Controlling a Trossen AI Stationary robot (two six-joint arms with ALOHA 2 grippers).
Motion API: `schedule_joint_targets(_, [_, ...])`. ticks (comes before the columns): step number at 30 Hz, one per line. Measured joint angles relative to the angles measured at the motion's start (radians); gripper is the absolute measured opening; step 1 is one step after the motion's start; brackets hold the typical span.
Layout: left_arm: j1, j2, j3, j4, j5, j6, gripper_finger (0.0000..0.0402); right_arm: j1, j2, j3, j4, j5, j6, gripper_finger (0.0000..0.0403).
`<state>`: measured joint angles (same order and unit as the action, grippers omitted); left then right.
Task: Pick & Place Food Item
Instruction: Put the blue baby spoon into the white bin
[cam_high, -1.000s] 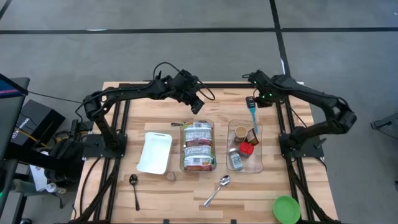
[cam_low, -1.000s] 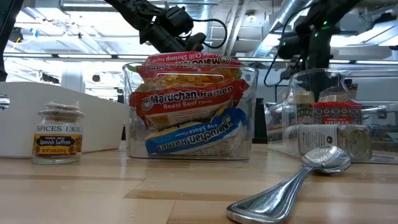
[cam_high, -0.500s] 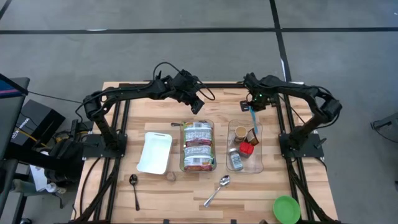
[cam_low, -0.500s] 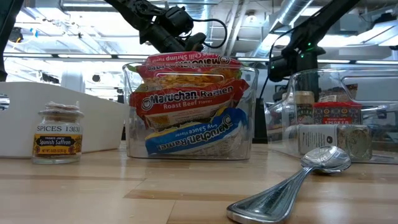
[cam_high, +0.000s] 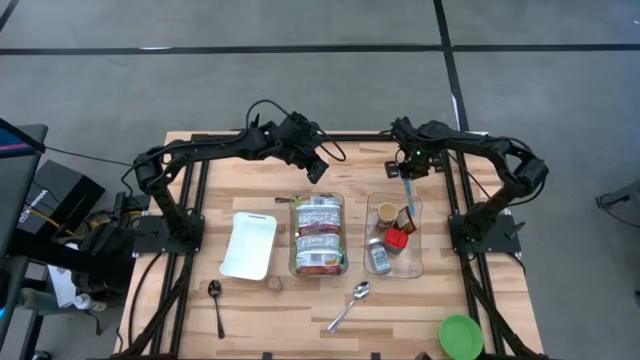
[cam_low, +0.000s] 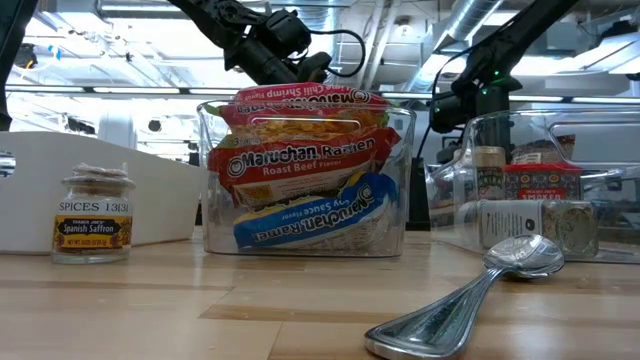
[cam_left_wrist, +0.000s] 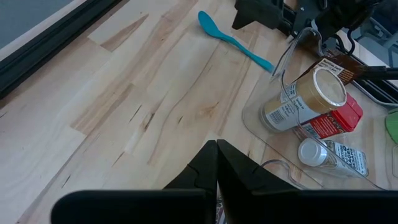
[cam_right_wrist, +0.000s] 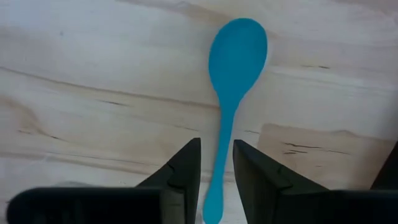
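Observation:
A blue spoon (cam_right_wrist: 233, 74) lies flat on the wooden table just beyond the far rim of a clear tray (cam_high: 413, 262) of spice jars, also seen in the left wrist view (cam_left_wrist: 233, 38). My right gripper (cam_right_wrist: 216, 149) points down over the handle end, open, one finger on each side of the handle. My left gripper (cam_high: 318, 170) hangs shut and empty above the table beyond a clear bin (cam_high: 296, 262) of ramen packets (cam_low: 300, 160). My right gripper stands astride the spoon's handle near its free end (cam_right_wrist: 214, 199), fingers pointing down from above. A narrow gap shows on each side, and I cannot tell whether either finger touches it. The spoon rests on the table along its whole length.
A white tray (cam_high: 249, 244) sits left of the bin, with a small saffron jar (cam_low: 93, 215) near its front corner. Two metal spoons (cam_high: 348, 306) (cam_high: 217, 305) lie toward the near edge, and a green bowl (cam_high: 460, 335) at the near right corner.
My right gripper has come down toward the blue spoon on the table, its arm folding in, then kept still for the last half second. The spoon still lies on the table.

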<state>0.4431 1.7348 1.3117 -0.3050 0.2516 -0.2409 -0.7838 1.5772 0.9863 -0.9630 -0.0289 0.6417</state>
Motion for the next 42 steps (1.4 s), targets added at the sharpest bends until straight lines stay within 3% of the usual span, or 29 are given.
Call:
schedule_joint_targets(18, [0.000, 0.000, 0.000, 0.000, 0.000, 0.000, 0.0001, 0.005, 0.000, -0.003, 0.003, -0.026, 0.036, 0.0087])
schedule_joint_targets(28, [0.000, 0.000, 0.000, 0.000, 0.000, 0.000, 0.0001, 0.020, -0.002, -0.130, 0.084, -0.026, 0.100, 0.0098])
schedule_joint_targets(42, [0.000, 0.000, 0.000, 0.000, 0.000, 0.000, 0.0001, 0.011, -0.016, -0.145, 0.149, -0.015, 0.100, 0.0098])
